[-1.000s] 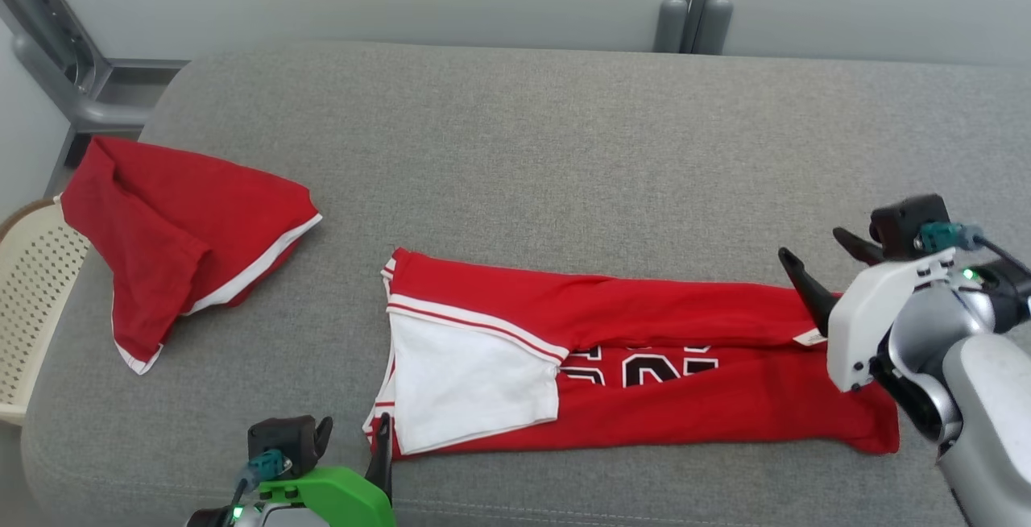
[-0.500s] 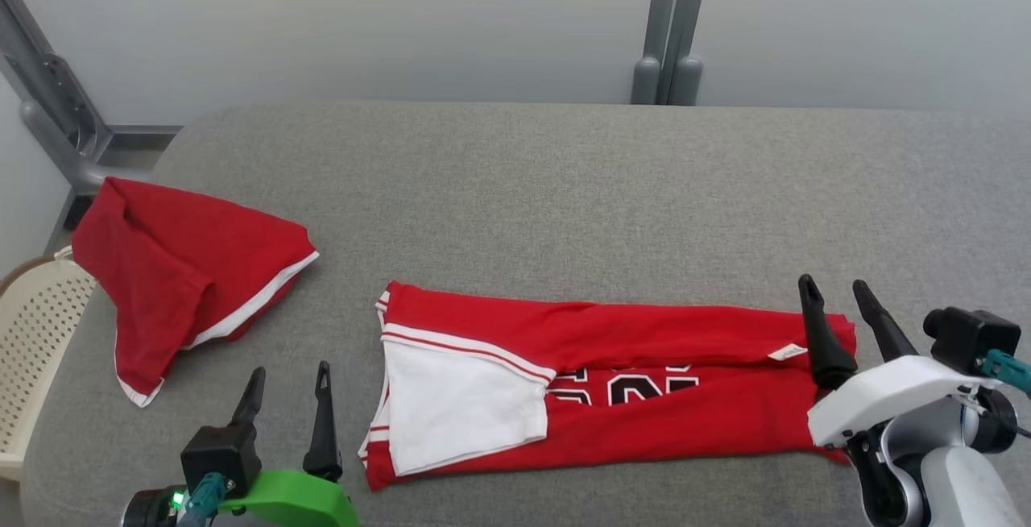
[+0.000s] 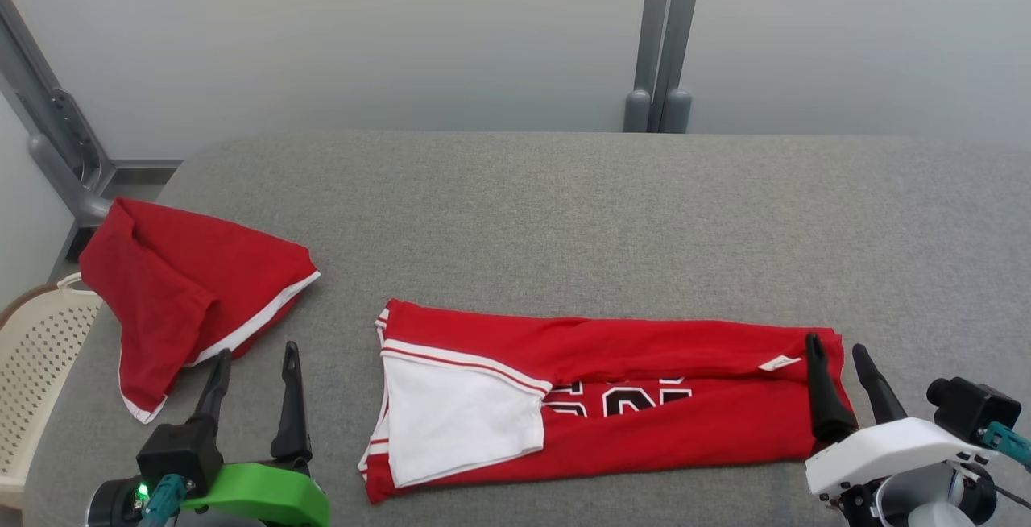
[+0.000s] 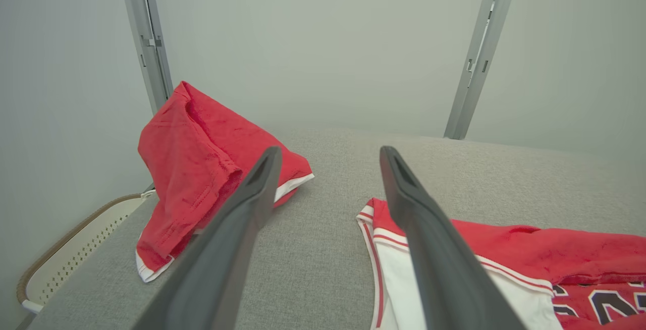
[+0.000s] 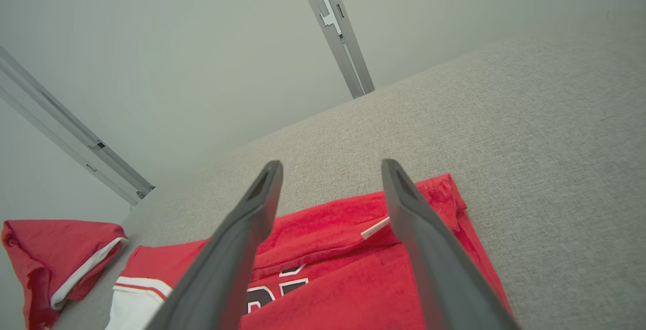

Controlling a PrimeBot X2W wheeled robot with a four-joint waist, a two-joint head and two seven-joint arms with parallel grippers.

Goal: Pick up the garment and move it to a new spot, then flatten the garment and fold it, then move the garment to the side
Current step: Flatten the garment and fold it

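Basket [image 3: 36, 374] cut off at left edge; garment [image 3: 693, 434] lettering [image 3: 616, 403] half-hidden under fold.

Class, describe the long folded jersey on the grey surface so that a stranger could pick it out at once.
Start at the wide grey padded surface and look along its near edge. There lies the jersey, folded into a long red strip. Unlike the crumpled red garment at the left, it shows a large white panel and black-and-white lettering.

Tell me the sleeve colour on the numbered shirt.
The sleeve is white, clearest in the head view.
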